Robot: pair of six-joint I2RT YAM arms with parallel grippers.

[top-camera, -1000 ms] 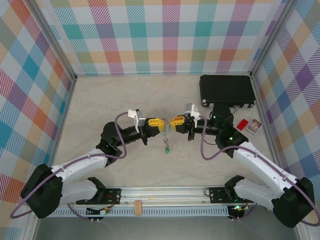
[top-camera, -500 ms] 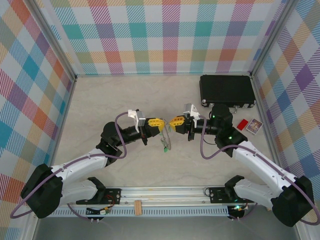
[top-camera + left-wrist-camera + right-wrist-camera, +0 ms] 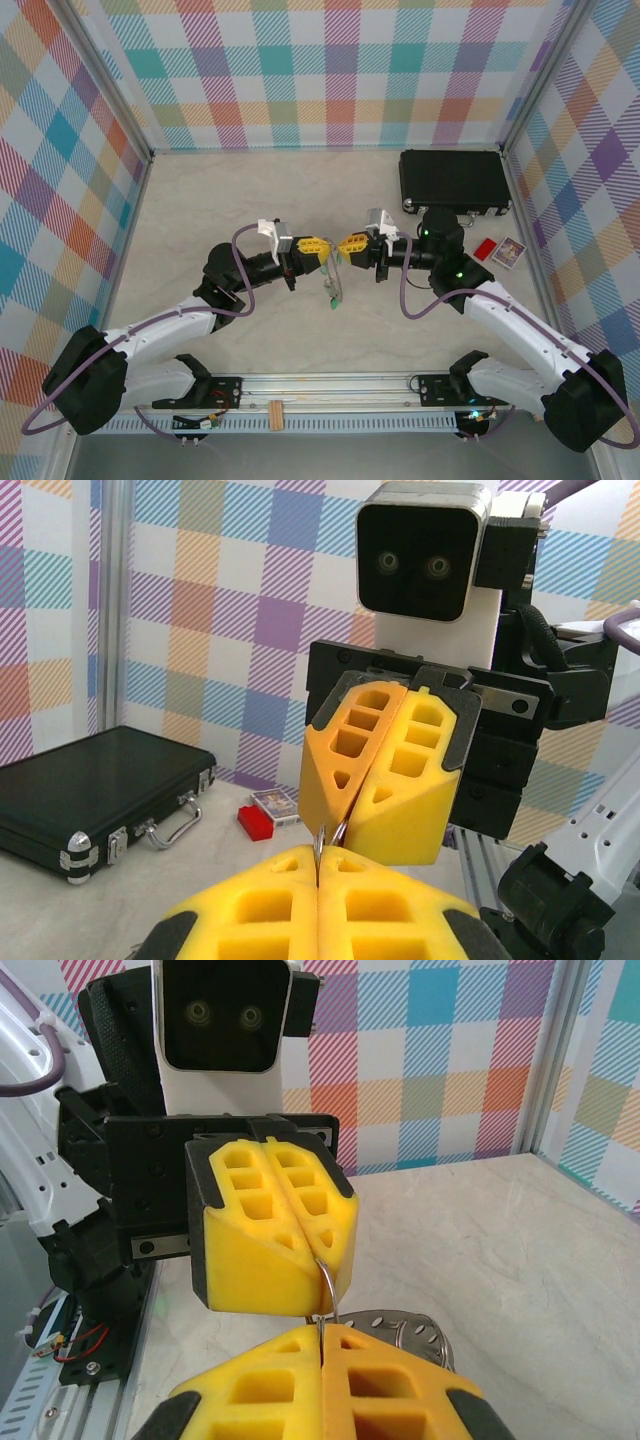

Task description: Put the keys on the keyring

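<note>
The two grippers meet tip to tip over the middle of the table (image 3: 200,210). The left gripper (image 3: 320,249) comes in from 9 o'clock and the right gripper (image 3: 346,243) from 3 o'clock. Both sets of yellow pads are pressed together, and each pinches the thin grey ring (image 3: 335,268) at its edge.

In the left wrist view the wire of the ring (image 3: 320,845) rises out of the seam of the left gripper (image 3: 318,868) and runs into the closed tips of the right gripper (image 3: 342,825). The right wrist view mirrors this: the ring (image 3: 326,1285) stands between the right gripper (image 3: 322,1345) and the left gripper (image 3: 316,1252).

The keys (image 3: 333,293) hang at 6 o'clock from the grip point, with a green tag (image 3: 333,303) lowest, well above the tabletop.

A silvery perforated piece (image 3: 405,1332) shows at 4 o'clock from the ring, partly hidden by the right pads; I cannot tell what it is.

The black case (image 3: 455,178) lies well apart at 2 o'clock from the grippers, against the far wall. A red block (image 3: 486,249) and a small card box (image 3: 509,253) sit side by side at 3 o'clock, beyond the right arm's wrist. A purple cable loops along each arm.
</note>
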